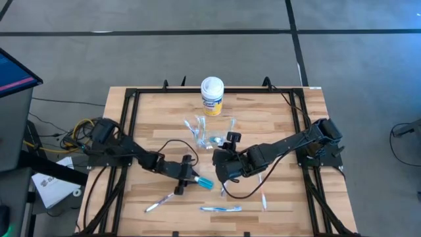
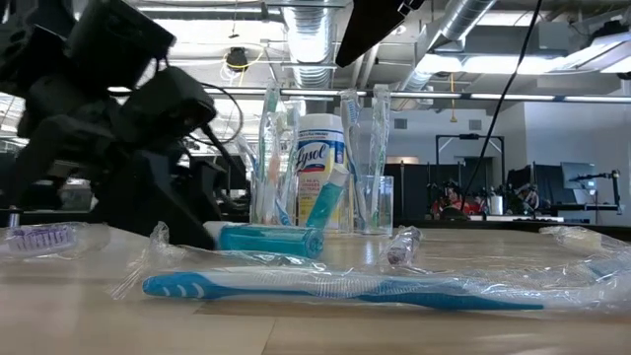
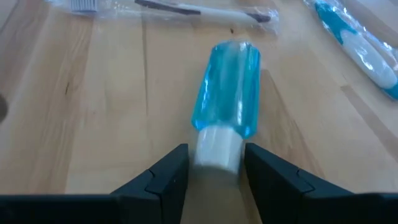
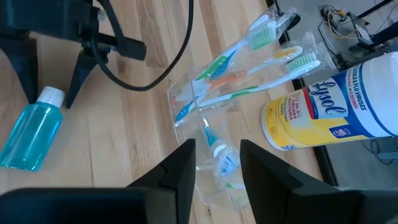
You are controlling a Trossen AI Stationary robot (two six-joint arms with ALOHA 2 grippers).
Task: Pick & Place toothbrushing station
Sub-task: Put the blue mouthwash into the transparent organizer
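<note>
A teal-blue tube (image 3: 227, 87) with a white cap (image 3: 217, 146) lies flat on the wood table (image 1: 151, 118), left of centre. My left gripper (image 3: 216, 163) is low at its cap end, open, one finger on either side of the cap, with a sliver of gap on each side. See-through cups (image 1: 212, 136) stand mid-table with several toothbrushes (image 4: 249, 59) upright in them; a second teal tube (image 2: 323, 202) leans among them. My right gripper (image 1: 218, 160) hangs open above the table beside the cups, holding nothing.
A yellow canister with a white lid (image 1: 212, 95) stands just behind the cups. Loose wrapped toothbrushes lie near the front edge: a blue one (image 1: 220, 209), a purple-bristled one (image 1: 161, 201) and a white one (image 1: 263, 194). A black frame (image 1: 131, 105) borders the table.
</note>
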